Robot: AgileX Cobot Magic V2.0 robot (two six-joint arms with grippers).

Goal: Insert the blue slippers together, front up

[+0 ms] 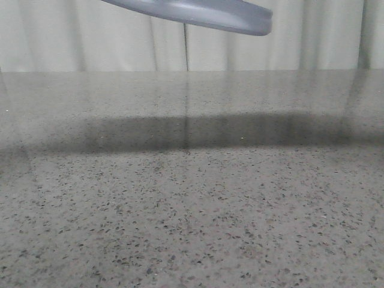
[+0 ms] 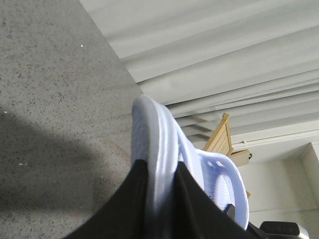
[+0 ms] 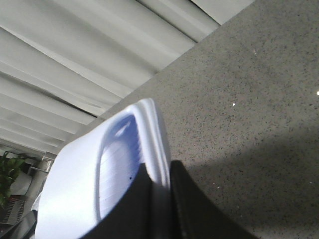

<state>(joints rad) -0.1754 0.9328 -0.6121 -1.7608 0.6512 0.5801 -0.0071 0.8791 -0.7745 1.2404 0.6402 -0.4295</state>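
A pale blue slipper [image 1: 198, 13] hangs in the air at the top edge of the front view, high above the table; neither gripper shows there. In the left wrist view my left gripper [image 2: 160, 167] is shut on the sole edge of a pale blue slipper [image 2: 154, 129], and a strap with a ribbed footbed [image 2: 219, 184] shows beyond it. In the right wrist view my right gripper [image 3: 158, 172] is shut on the sole edge of a pale blue slipper [image 3: 75, 179]. I cannot tell whether the two grippers hold separate slippers or joined ones.
The speckled grey table [image 1: 192, 210] stretches below, with a dark shadow band across its middle. Pale curtains [image 1: 90, 42] hang behind its far edge. A wooden slatted object [image 2: 222, 137] and a green plant [image 3: 7, 174] stand off the table.
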